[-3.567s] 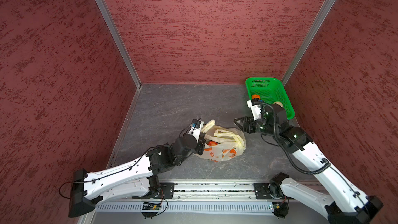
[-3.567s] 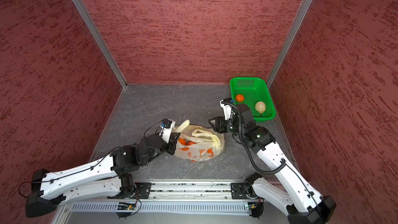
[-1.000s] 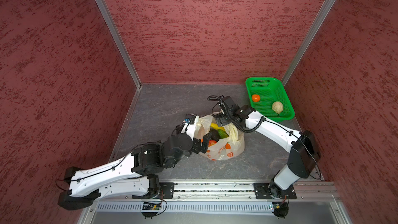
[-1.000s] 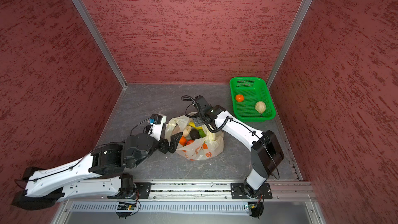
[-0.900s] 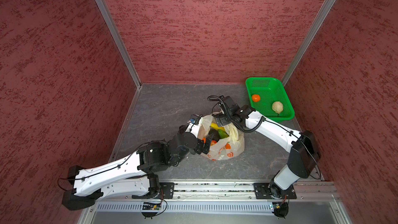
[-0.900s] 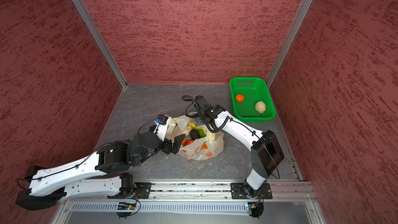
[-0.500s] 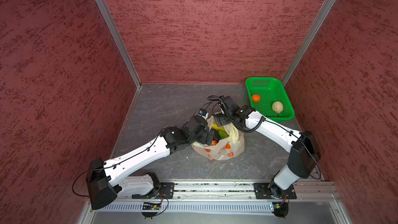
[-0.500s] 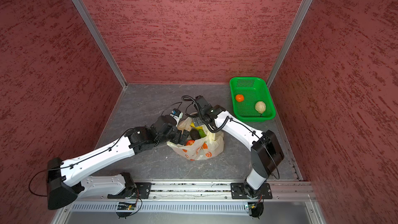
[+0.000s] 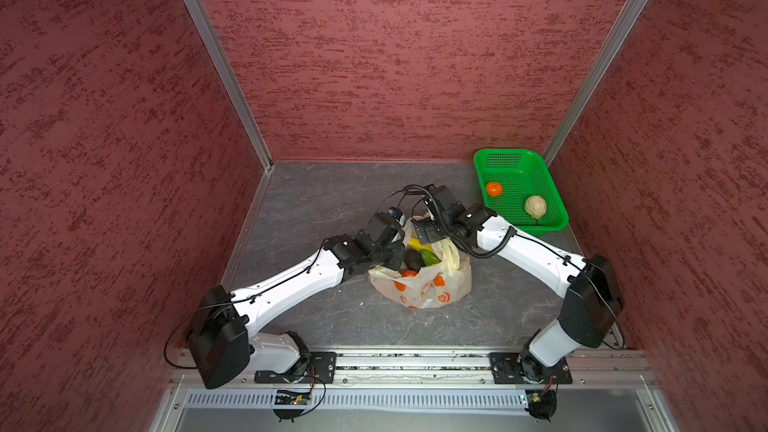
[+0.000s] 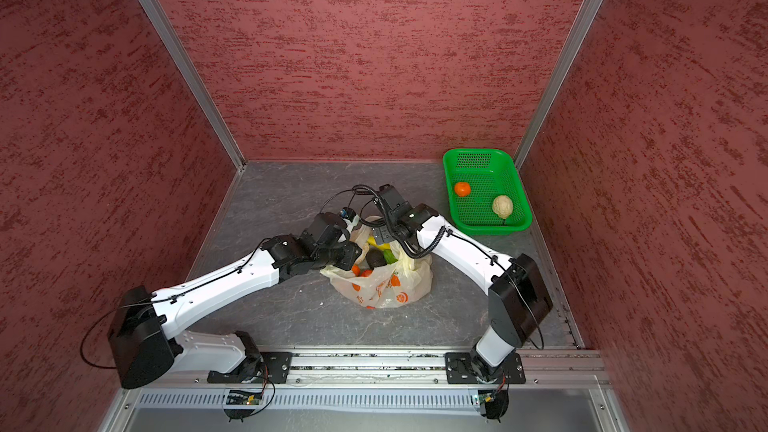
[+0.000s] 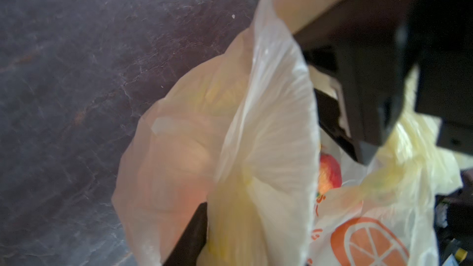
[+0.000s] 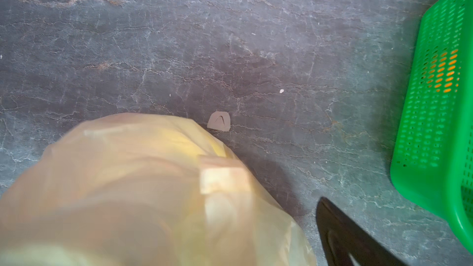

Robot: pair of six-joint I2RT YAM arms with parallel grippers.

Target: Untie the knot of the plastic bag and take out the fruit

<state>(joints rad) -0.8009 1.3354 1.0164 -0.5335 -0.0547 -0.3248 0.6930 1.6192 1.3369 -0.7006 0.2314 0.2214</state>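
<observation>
Left gripper (image 9: 392,253) at plastic bag (image 9: 432,290) left rim, grip can't tell; right gripper (image 9: 424,233) spread at far rim; fruit (image 9: 413,260) visible inside.

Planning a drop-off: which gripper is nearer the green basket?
Right. The right gripper is at the plastic bag's far rim, toward the green basket; the left gripper at its left edge, farther.

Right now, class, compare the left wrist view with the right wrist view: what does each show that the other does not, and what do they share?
Left wrist only: a red apple inside the open plastic bag, and the bag's orange-slice print. Right wrist only: a small beige scrap on the table, and an orange glowing through the mesh of the green basket. Both: the cream bag and the grey table.
</observation>
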